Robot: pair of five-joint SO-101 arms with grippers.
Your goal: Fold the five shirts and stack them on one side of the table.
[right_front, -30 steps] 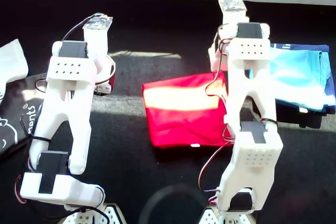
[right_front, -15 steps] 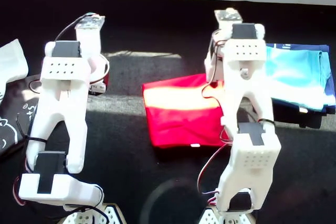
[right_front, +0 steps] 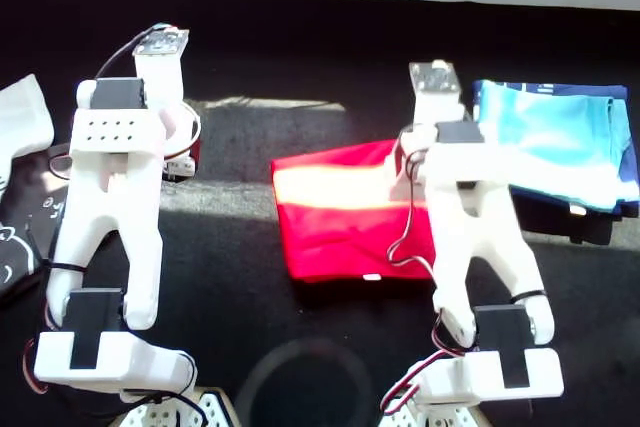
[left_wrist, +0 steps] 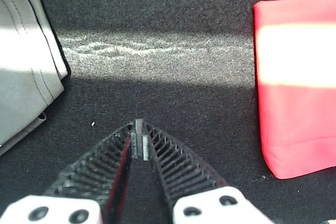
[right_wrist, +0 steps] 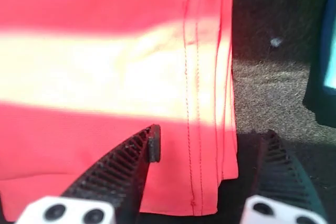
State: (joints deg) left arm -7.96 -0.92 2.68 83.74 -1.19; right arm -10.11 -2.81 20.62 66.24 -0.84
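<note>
We find the red folded fabric shirt [right_front: 345,217] lying flat near the middle of the black felt surface [right_front: 300,57], with a bright band of sunlight across it.

The left end effector [left_wrist: 139,139] is closed and holds nothing. Its two black ribbed fingers [left_wrist: 173,166] meet at the tips above bare surface. It sits between the red shirt on one side and a pale white-grey fabric garment [left_wrist: 21,61] on the other, apart from both.

The right end effector [right_wrist: 210,142] is open, with the jaws wide apart. One ribbed finger is over the red fabric. The other is over the black surface, just past the shirt's stitched side edge. The jaws thus straddle that edge near a corner of the shirt. We cannot tell whether either fingertip touches the cloth.

In the high view, the right arm stands over the right-hand edge of the red shirt. Beyond it, a light blue folded shirt [right_front: 560,142] lies on top of a dark navy folded shirt [right_front: 560,225]. These two form a stack at the right side of the surface. The arm hides the gap between this stack and the red shirt, but the right wrist view shows that they do not touch.

At the left edge of the surface, the pale garment lies beside a black shirt with white print [right_front: 25,232], which the frame partly cuts off.
</note>
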